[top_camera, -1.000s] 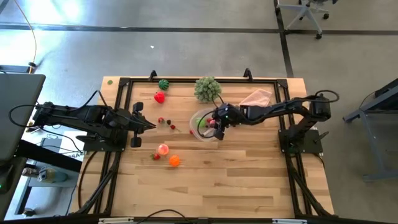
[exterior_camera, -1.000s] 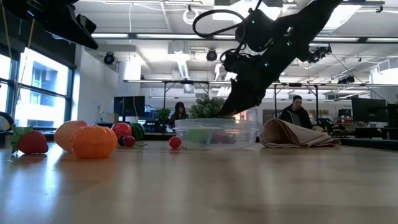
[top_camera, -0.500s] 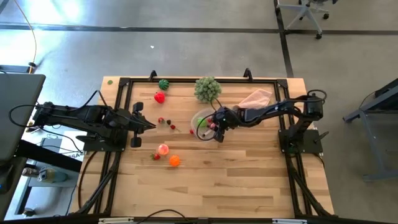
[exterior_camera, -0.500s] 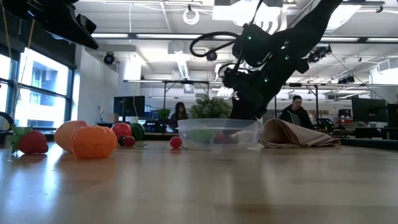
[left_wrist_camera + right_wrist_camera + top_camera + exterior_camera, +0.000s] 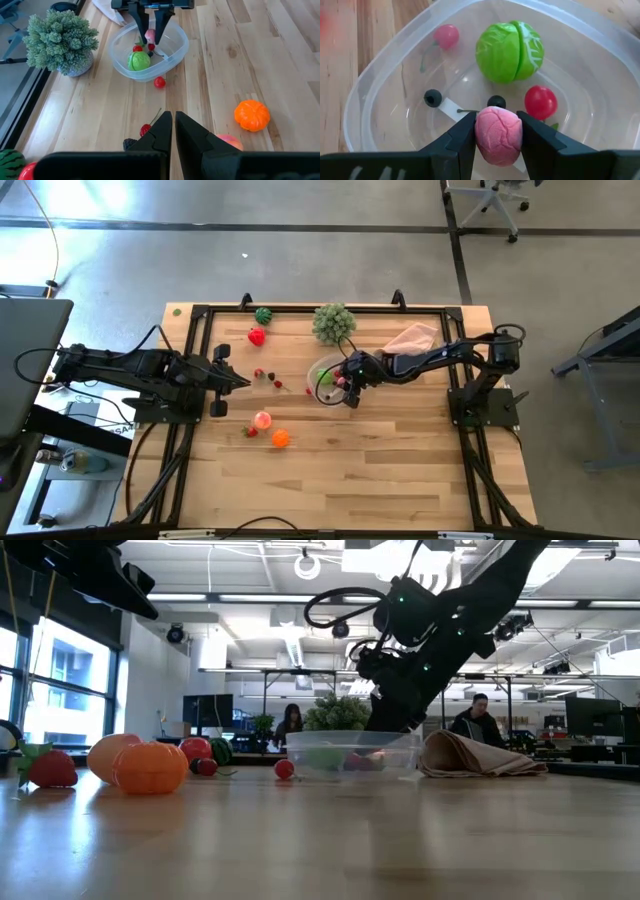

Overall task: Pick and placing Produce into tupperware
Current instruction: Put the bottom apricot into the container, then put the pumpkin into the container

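Note:
The clear round tupperware (image 5: pixel 322 368) stands mid-table; in the right wrist view it holds a green cabbage (image 5: pixel 510 50), a red tomato (image 5: pixel 540 102), a pink cherry (image 5: pixel 446 36) and small dark pieces. My right gripper (image 5: pixel 498 135) reaches down into the tupperware (image 5: pixel 340 752), shut on a pink lumpy piece of produce. More produce lies to the left: an orange (image 5: pixel 281 438), a peach (image 5: pixel 262 419), a red fruit (image 5: pixel 257 336), a dark green one (image 5: pixel 263 315) and small red ones (image 5: pixel 278 382). My left gripper (image 5: pixel 245 383), shut, waits near the left edge. My right gripper pinches the pink lumpy piece (image 5: pixel 498 131) between its two fingers (image 5: pixel 462 137), one on each of its sides. The fingers come slanting down from the table's right side. The piece sits inside the tupperware's rim (image 5: pixel 175 56); whether it touches the floor I cannot tell.
A pale green leafy ball (image 5: pixel 334 322) stands just beyond the tupperware, and a pink cloth (image 5: pixel 412 337) lies to its right under my right arm. The near half of the table (image 5: pixel 380 470) is bare wood but for some produce on its left. People sit in the room behind the table.
My right gripper has come down with the pink piece, from above the tupperware's rim into it, and the arm has lowered. In the last half second it has barely moved.

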Robot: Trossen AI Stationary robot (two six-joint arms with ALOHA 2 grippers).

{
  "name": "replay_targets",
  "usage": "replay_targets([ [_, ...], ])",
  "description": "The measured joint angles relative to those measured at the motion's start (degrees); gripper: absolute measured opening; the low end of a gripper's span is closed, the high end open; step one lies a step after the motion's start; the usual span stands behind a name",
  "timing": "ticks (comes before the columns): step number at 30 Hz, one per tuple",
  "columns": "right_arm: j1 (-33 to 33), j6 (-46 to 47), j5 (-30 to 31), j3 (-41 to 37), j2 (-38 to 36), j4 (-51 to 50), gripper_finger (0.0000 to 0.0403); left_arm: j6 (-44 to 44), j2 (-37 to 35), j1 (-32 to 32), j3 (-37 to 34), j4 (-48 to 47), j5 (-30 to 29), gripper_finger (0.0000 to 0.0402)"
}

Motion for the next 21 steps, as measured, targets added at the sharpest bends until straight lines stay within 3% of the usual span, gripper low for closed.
replay_targets([
  [10, 0.0, 0.1, 0.5, 0.0, 0.0, 0.0, 0.0161, 0.0, 0.0, 0.0, 0.0, 0.0, 0.0, 0.0014],
  [21, 0.0, -0.7, 0.5, 0.0, -2.3, 0.2, 0.0162, 0.0, 0.0, 0.0, 0.0, 0.0, 0.0, 0.0014],
])
